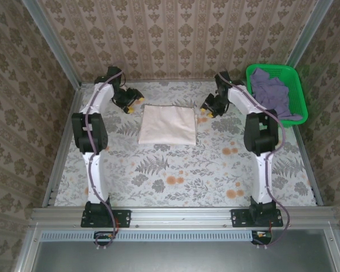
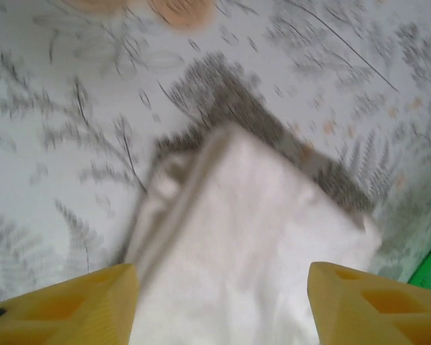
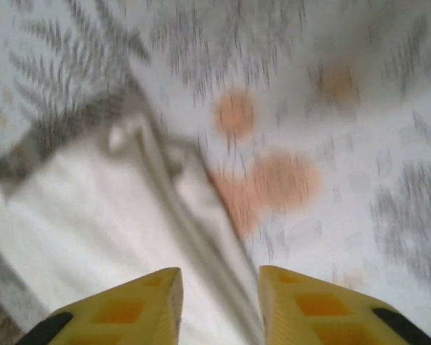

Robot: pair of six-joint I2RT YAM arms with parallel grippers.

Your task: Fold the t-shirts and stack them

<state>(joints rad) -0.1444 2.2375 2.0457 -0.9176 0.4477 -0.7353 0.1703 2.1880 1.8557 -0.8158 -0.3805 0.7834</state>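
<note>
Overhead and wrist views of the workspace. The cream-white t-shirt (image 1: pixel 168 124) lies folded into a flat, soft-edged rectangle on the far middle of the table (image 1: pixel 175 175), between the two grippers. In the wrist views its far corners show stacked layers and slightly rumpled hems. The lavender t-shirt (image 1: pixel 272 93) sits crumpled in a loose heap inside the green mesh basket (image 1: pixel 272 67), a rigid plastic tray at the far right corner of the table.

The left gripper (image 2: pixel 223 277) hangs over the folded shirt's left far corner with its yellow fingers (image 2: pixel 93 302) spread wide and clear of the cloth, grasping nothing. The right gripper (image 3: pixel 220 273) hangs over the shirt's right far corner. Its fingers (image 3: pixel 129 309) are parted by a narrow gap, and nothing is held between them.

The table carries a pale cloth printed with grey ferns and orange blossoms. Damask-patterned wallpaper (image 1: pixel 175 34) covers the enclosing walls, with aluminium posts at the corners and a metal rail (image 1: pixel 181 215) along the near edge, where the arm bases are bolted.

The near half of the table lies open between the shirt and the rail. The basket stands well apart from the folded shirt.
</note>
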